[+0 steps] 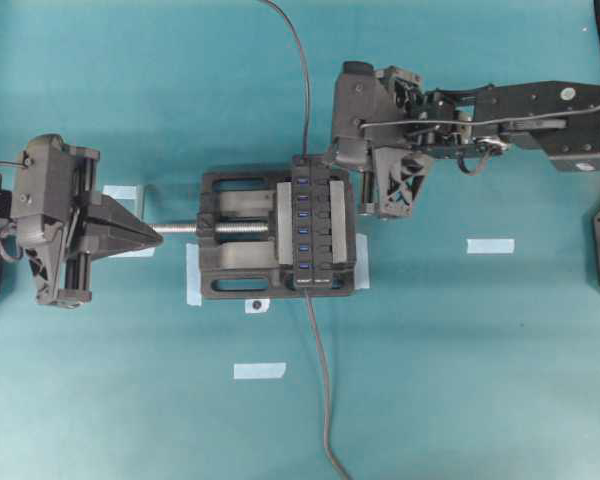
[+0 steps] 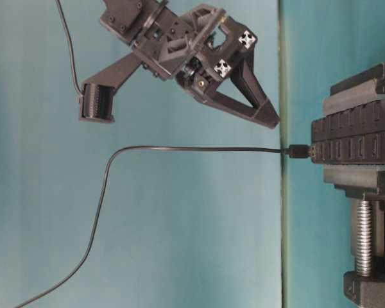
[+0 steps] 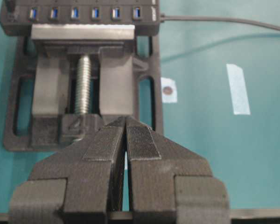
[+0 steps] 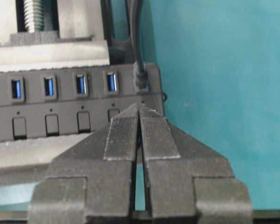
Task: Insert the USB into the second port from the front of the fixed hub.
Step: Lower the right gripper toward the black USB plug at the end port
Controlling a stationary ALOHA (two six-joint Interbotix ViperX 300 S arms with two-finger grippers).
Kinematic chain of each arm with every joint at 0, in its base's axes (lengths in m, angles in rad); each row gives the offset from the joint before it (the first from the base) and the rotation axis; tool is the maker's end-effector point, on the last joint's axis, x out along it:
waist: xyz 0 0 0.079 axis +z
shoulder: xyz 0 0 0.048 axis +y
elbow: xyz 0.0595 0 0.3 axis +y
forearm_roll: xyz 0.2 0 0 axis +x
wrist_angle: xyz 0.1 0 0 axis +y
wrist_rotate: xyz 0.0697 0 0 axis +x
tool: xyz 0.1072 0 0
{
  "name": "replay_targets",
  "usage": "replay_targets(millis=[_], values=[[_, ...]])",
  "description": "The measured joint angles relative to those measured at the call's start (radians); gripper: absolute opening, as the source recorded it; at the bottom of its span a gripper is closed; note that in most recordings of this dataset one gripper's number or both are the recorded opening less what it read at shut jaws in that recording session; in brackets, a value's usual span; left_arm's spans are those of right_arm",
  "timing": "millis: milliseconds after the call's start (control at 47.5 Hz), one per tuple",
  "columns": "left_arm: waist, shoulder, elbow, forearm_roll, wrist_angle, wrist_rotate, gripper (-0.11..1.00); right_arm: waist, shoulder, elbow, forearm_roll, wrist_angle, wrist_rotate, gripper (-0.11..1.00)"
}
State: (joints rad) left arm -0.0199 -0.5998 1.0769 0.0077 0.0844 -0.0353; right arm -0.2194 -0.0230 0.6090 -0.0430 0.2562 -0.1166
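Observation:
The fixed hub (image 1: 316, 222) is a long black strip with a row of blue ports, clamped in a vise. It also shows in the right wrist view (image 4: 60, 100) and the table-level view (image 2: 359, 138). The USB plug (image 4: 140, 79) stands in the port at the far end of the row, and its thin cable (image 1: 305, 80) runs off the back. The plug also shows in the table-level view (image 2: 298, 151). My right gripper (image 4: 139, 108) is shut and empty, raised just above the hub's buttons beside the plug (image 1: 332, 157). My left gripper (image 1: 155, 232) is shut and empty at the vise screw's end.
The black vise (image 1: 230, 270) with a silver screw (image 1: 185, 228) holds the hub. The hub's own cable (image 1: 323, 400) leaves its near end toward the front edge. Pale tape strips lie on the teal table (image 1: 490, 245), (image 1: 259, 370).

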Motion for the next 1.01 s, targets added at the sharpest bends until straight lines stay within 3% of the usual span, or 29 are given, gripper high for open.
replay_targets(millis=[505,1011], values=[[0.0,0.0,0.0,0.0,0.0,0.0,0.0,-0.009,0.011,-0.002,0.0,-0.011,0.0,0.02],[0.002,0.0,0.0,0.002,0.0,0.0,0.0,-0.02,0.032,-0.008,0.0,-0.058,-0.002,0.12]])
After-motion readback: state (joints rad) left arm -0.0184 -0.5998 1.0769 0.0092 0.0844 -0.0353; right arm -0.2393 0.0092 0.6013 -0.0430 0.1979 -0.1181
